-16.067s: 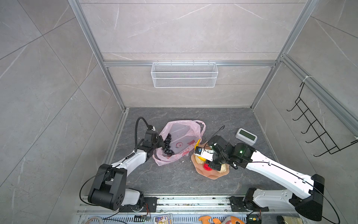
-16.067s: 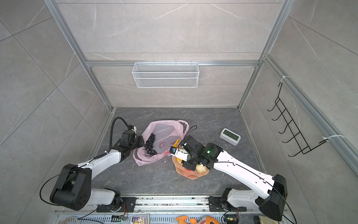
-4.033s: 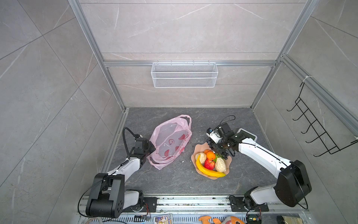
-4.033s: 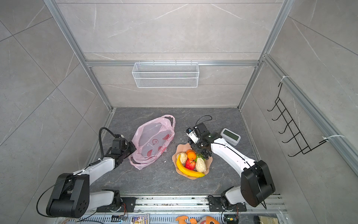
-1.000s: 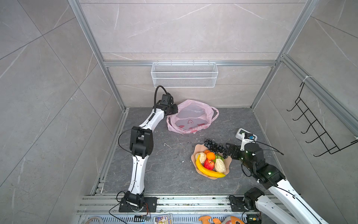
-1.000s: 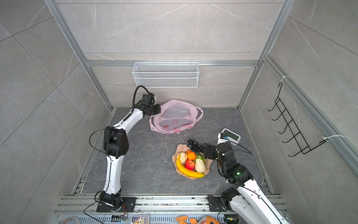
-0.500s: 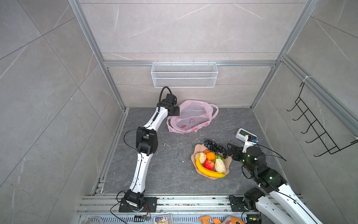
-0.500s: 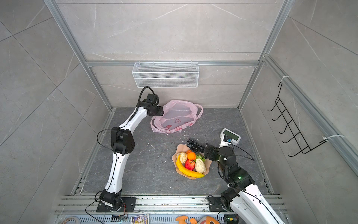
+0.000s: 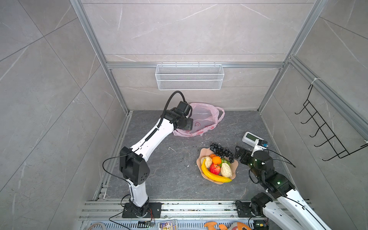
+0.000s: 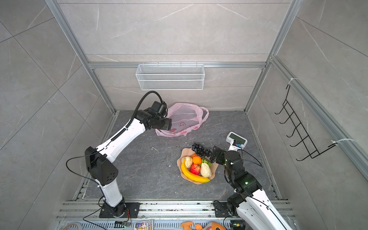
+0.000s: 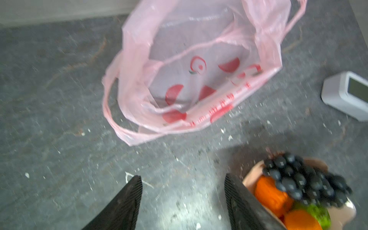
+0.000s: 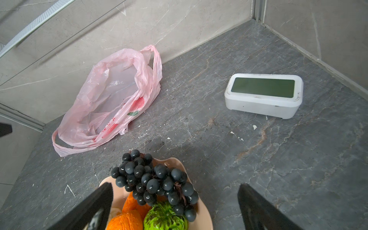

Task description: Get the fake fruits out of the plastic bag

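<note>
Left wrist view: left gripper (image 11: 183, 178) parted wide, plastic bag (image 11: 179, 79) just released, seen slack, empty at 12 o'clock of floor (image 9: 159, 175). Right gripper (image 12: 174, 186) spread fully, nothing held. Fake fruits (image 9: 216, 169) piled in peach dish (image 12: 175, 162), 5 o'clock of bag. Task judged complete.

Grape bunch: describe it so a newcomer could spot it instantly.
On the dark stone floor, right of centre, sits a peach wavy-edged dish piled with toy fruit. The grape bunch drapes over the dish's far rim. It alone is near-black and made of many small beads; its neighbours are single orange, green, red, yellow or cream pieces.
</note>
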`<state>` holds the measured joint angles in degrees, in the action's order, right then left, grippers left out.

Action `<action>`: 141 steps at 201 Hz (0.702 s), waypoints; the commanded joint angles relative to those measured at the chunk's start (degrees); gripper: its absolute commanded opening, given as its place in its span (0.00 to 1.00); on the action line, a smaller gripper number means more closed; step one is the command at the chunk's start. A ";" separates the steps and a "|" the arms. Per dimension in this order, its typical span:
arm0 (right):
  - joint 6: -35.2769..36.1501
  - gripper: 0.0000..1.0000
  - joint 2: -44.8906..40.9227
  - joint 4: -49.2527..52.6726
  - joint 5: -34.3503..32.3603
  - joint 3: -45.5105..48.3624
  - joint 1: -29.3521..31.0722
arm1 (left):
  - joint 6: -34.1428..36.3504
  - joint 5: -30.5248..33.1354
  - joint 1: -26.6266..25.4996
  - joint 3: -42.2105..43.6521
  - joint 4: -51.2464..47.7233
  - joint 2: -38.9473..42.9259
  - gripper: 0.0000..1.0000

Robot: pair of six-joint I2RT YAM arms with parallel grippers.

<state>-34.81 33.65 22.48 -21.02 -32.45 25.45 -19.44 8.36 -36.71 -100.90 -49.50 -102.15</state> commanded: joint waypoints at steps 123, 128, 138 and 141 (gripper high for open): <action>-1.68 1.00 -1.02 0.07 -0.06 3.61 -0.14 | -15.94 -8.30 -14.89 18.63 -0.26 1.17 0.56; -1.68 1.00 -0.93 0.02 0.01 3.57 -0.15 | -16.06 -8.42 -14.88 18.79 -0.12 0.99 0.55; -1.63 1.00 -0.78 0.10 0.08 3.36 -0.14 | -16.32 -8.36 -14.96 19.00 -0.07 0.67 0.53; -1.65 1.00 -0.71 0.11 0.15 3.30 -0.14 | -16.51 -8.36 -14.97 19.07 0.00 0.58 0.52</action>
<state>-35.44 32.99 22.44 -21.26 -29.50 25.45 -33.32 0.91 -51.72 -82.11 -50.43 -100.90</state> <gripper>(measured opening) 0.998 0.543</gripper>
